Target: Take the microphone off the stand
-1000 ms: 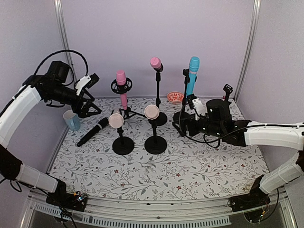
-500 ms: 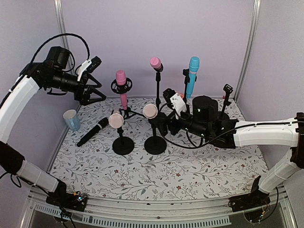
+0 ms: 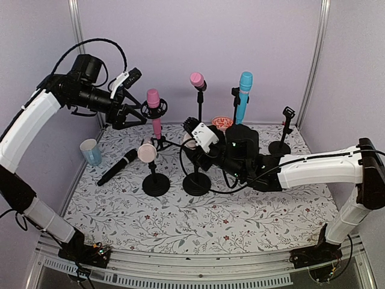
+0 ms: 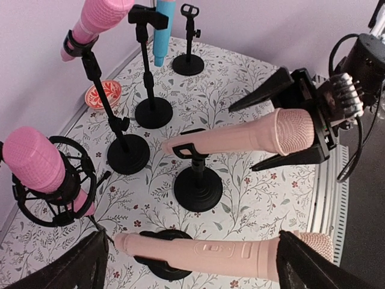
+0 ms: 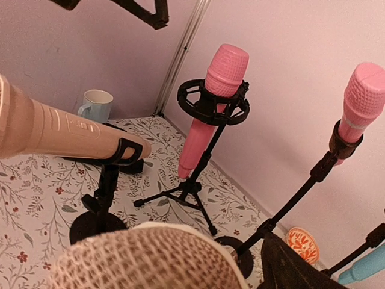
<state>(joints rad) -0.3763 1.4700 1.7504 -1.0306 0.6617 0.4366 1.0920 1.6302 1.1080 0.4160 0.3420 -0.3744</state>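
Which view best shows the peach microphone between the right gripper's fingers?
Left wrist: the whole peach microphone lies in its clip, its head between the right gripper's open fingers. Top external hides most of it behind that gripper. Right wrist shows only its mesh head, close and blurred.

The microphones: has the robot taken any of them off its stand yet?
Maybe done: a black microphone lies on the table and one stand is empty. In hand: the right gripper has its fingers either side of a peach microphone; a firm grip is not clear. To do: that microphone sits in its clip, unlifted. The left gripper hangs open, holding nothing.
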